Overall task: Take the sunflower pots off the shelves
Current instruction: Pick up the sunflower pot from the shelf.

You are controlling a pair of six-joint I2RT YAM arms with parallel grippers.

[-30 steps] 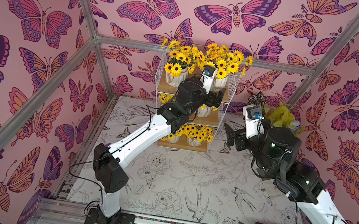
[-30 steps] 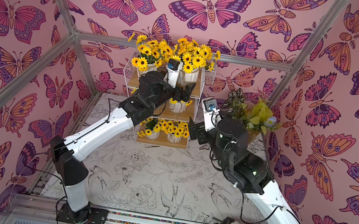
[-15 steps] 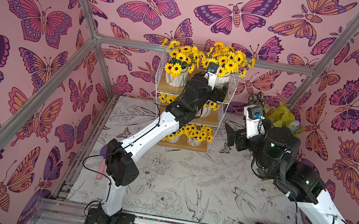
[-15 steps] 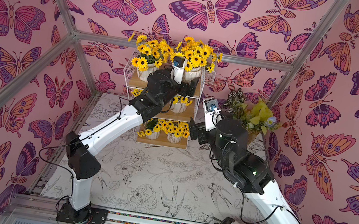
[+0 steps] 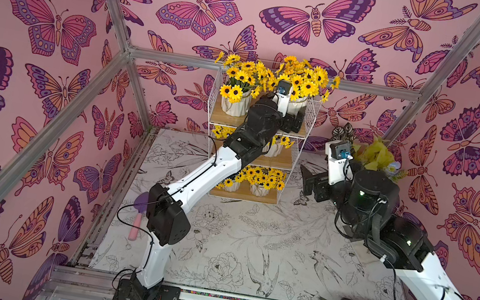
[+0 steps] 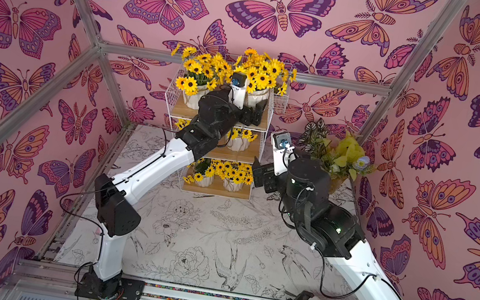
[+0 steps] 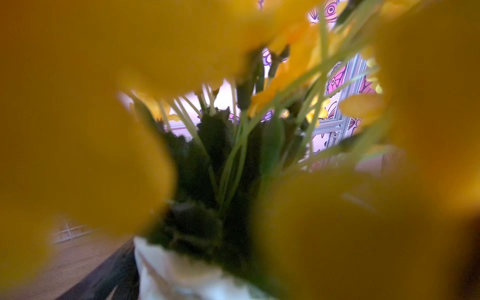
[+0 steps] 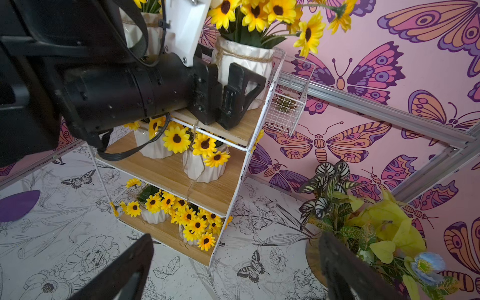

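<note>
The shelves (image 5: 310,126) (image 8: 235,166) stand at the back, a white wire rack with three wooden boards. Sunflower pots stand on every tier: two on top (image 5: 233,107) (image 8: 244,59), two in the middle (image 8: 202,166) (image 8: 153,149) and two at the bottom (image 5: 261,190) (image 8: 153,216). My left gripper (image 5: 292,122) (image 6: 254,115) is open on the top board, one finger on each side of the right top pot (image 5: 299,104). In the left wrist view, blurred petals frame that pot's stems, leaves and rim (image 7: 166,267). My right gripper (image 8: 231,280) (image 5: 309,183) hangs open right of the rack, holding nothing.
An amber vase of green and yellow leaves (image 5: 374,154) (image 8: 363,228) stands right of the rack, close behind my right wrist. A small wire basket (image 8: 288,104) hangs on the rack's right side. A purple and pink tool (image 5: 138,216) lies by the left wall.
My left arm has stretched slightly further over the rack, and its gripper has shifted a little at the right top pot. The right arm has not moved.
</note>
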